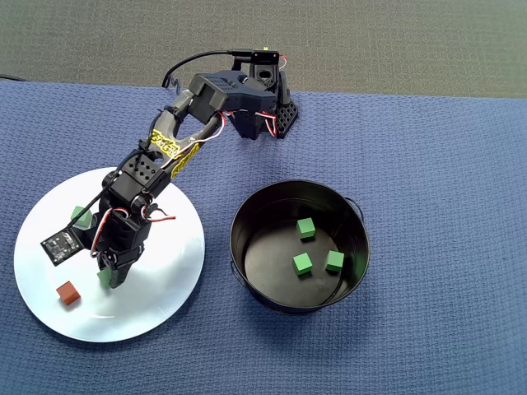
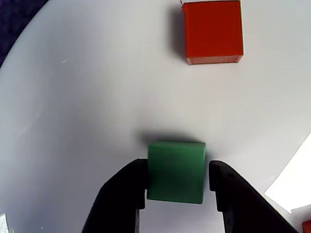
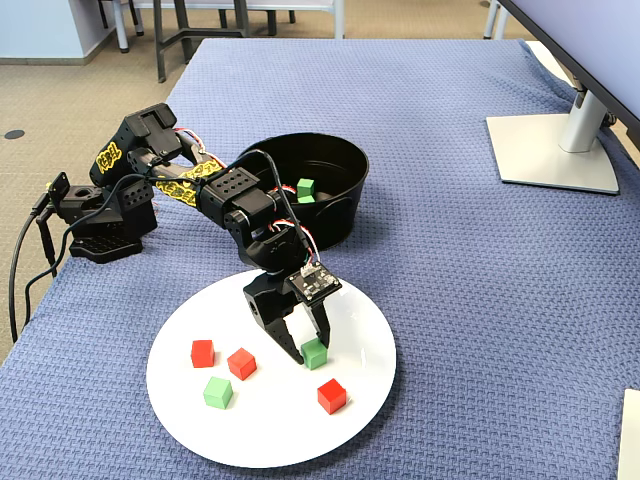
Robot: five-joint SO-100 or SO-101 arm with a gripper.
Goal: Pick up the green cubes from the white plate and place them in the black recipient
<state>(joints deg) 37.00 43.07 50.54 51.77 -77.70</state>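
Three green cubes lie in the black bucket [image 1: 247, 216] behind my gripper [image 2: 177, 182]; on the white plate [image 3: 370, 340], its closing fingers straddle another green cube [image 2: 176, 171], apparently light, rigid, best pinched across flat opposite faces.

Three red cubes [image 3: 202, 352] [image 3: 241, 363] [image 3: 332, 396]; blue cloth [image 3: 450, 300]; monitor stand [image 3: 555, 148] far right.
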